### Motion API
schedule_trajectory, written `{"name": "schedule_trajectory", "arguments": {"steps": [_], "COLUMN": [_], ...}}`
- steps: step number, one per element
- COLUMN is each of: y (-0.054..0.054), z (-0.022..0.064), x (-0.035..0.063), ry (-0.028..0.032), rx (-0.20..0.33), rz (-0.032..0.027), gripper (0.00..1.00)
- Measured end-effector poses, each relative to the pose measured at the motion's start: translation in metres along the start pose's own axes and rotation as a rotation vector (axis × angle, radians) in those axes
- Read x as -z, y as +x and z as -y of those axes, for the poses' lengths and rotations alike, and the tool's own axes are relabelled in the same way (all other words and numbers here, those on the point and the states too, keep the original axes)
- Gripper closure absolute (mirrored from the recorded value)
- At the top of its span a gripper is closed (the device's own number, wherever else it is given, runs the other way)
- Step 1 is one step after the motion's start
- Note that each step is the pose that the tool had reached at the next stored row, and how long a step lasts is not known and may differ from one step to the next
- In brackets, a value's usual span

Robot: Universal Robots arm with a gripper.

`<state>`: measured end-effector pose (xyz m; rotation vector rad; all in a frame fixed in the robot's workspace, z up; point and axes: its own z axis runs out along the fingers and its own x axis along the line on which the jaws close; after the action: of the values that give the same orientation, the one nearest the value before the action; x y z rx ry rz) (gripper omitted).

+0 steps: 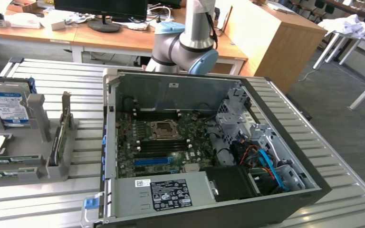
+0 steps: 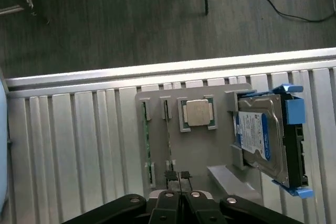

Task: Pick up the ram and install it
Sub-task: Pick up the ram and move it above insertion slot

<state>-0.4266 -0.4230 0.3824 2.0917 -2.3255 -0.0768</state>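
Gripper (image 2: 178, 177) clenched shut, empty, hanging over the parts holder (image 2: 202, 153), ram not picked yet

Ram (image 2: 146, 145) stands on edge in a holder slot, near the cpu (image 2: 198, 113). Imo if it drops w/o opening, tips jab the thin board or knock it crooked.

A: Which colours does the hard drive (image 2: 262, 135) have?
B: Silver, with a blue and white label and blue side rails. The holder (image 2: 194, 153) is plain grey.
A: And the ram (image 2: 146, 140)?
B: Green. The motherboard (image 1: 144, 142) is also green, with one blue slot (image 1: 152, 161). The bench (image 1: 43, 197) is silver, with a ribbed pattern.
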Motion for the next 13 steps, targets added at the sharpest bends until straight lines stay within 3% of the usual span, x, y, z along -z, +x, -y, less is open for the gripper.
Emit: {"name": "schedule_trajectory", "arguments": {"steps": [7,13], "y": [0.0000,0.0000], "z": [0.0000,0.0000], "x": [-0.0006,-0.0007], "ry": [-0.0029,-0.0028], "rx": [0.121,0.122], "rz": [-0.0054,-0.0054], "gripper": [0.89,0.89]}}
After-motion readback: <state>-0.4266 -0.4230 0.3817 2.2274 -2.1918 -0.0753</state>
